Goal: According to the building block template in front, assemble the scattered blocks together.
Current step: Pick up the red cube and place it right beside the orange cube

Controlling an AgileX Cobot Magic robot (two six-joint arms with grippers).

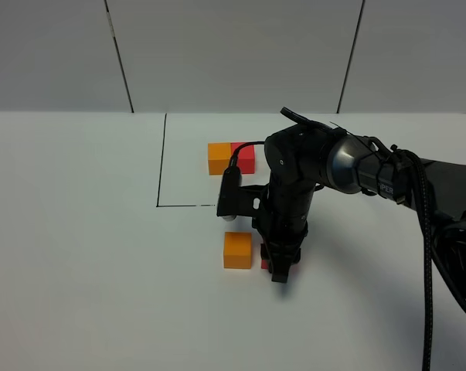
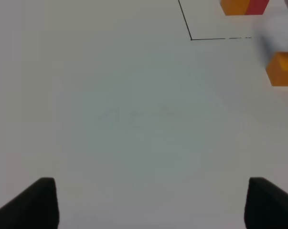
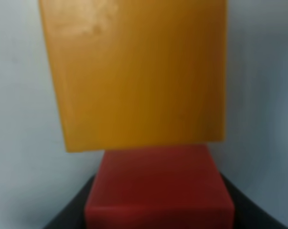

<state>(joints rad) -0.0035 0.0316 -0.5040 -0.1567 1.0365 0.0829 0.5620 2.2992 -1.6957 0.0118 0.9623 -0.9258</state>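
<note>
The building block template, an orange half (image 1: pixel 219 158) joined to a red half (image 1: pixel 246 157), lies inside the black-lined area; it also shows in the left wrist view (image 2: pixel 244 6). Nearer the front sits the loose orange block (image 1: pixel 237 250) (image 2: pixel 282 69) (image 3: pixel 134 71). Just to its right is the loose red block (image 1: pixel 264 263) (image 3: pixel 158 186), mostly hidden by my right gripper (image 1: pixel 280 270) (image 3: pixel 158 217), which points down and is shut on it. A narrow gap seems to separate the two blocks. My left gripper (image 2: pixel 151 202) hangs open over bare table, left of the blocks.
A thin black line (image 1: pixel 162 162) marks a rectangle on the white table (image 1: pixel 78 255). The right arm (image 1: pixel 356 166) and its cable (image 1: pixel 430 255) reach in from the right edge. The left arm is outside the exterior high view.
</note>
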